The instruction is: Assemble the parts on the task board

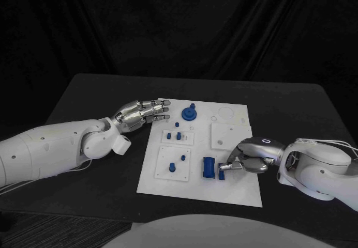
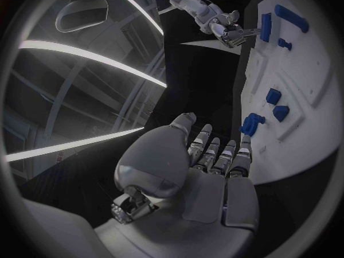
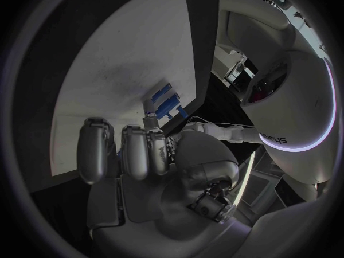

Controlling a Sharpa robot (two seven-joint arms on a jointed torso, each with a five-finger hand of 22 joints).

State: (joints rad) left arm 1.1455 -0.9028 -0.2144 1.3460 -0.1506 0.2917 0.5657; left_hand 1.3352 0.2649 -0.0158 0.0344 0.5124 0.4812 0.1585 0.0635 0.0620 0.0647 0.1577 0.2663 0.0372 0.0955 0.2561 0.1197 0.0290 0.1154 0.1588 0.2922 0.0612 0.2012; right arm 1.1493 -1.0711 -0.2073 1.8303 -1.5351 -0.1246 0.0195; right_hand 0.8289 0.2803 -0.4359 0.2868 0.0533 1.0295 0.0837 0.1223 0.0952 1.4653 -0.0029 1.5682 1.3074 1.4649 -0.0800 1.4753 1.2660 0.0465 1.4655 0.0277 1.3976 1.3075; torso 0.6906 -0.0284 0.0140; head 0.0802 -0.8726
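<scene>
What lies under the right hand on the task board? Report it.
The right hand rests over the task board's near right part, its fingers at a small blue part beside a larger blue block. Whatever lies beneath the palm is covered.

There is one white task board [image 1: 200,187] on one black bench [image 1: 89,103]. On the board lie about eight blue parts: one round part [image 1: 190,112], one very small part [image 1: 177,124], four pegs [image 1: 174,136] and two blocks. Two hands are there, the left hand [image 1: 142,112] and the right hand [image 1: 250,157].
</scene>
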